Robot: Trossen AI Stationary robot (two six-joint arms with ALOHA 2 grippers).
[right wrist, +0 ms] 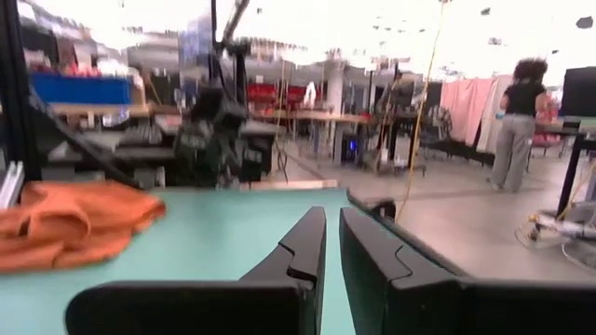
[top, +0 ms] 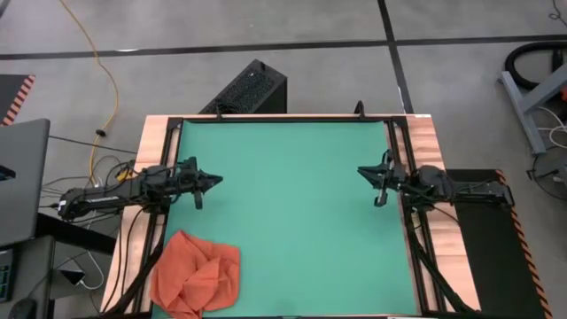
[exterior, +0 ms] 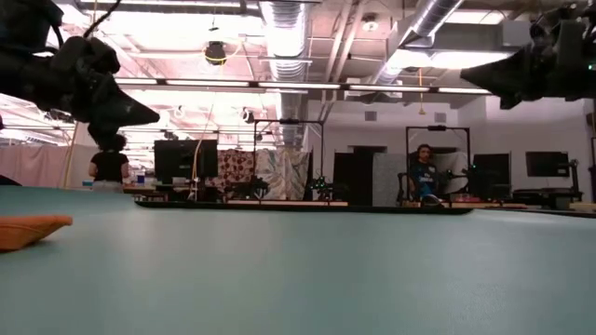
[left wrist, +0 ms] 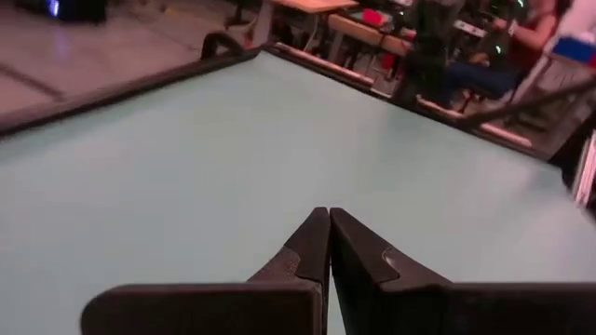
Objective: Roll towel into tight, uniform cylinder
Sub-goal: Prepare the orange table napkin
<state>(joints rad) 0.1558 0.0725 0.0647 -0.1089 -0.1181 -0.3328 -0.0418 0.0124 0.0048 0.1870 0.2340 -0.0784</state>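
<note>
From the high view we see the towel (top: 197, 283) lying crumpled at the near left corner of the green mat (top: 292, 204), partly over the mat's edge, with folds heaped on each other. The left gripper (top: 211, 182) hovers at the left side of the mat, well apart from the towel, and its jaws are pressed together on nothing. The right gripper (top: 370, 174) hovers at the right side, far from the towel; its jaws leave only a thin gap and hold nothing.

In the low view only a flat orange edge of the towel (exterior: 28, 231) shows at the left, lying low on the mat. Both grippers hang above the surface.

In the left wrist view we see the two fingers (left wrist: 358, 256) touching each other over bare mat; the towel is not visible here.

In the right wrist view the fingers (right wrist: 372, 256) stand a little apart, and the towel (right wrist: 70, 223) lies across the mat as a soft wrinkled heap.

We judge that the towel is light, thin and limp, so it will sag and slide easily on the mat. We think it must first be spread flat, and the best hold is at two corners of one edge, pinching a single layer. Which fold is a true corner, we cannot tell yet.
</note>
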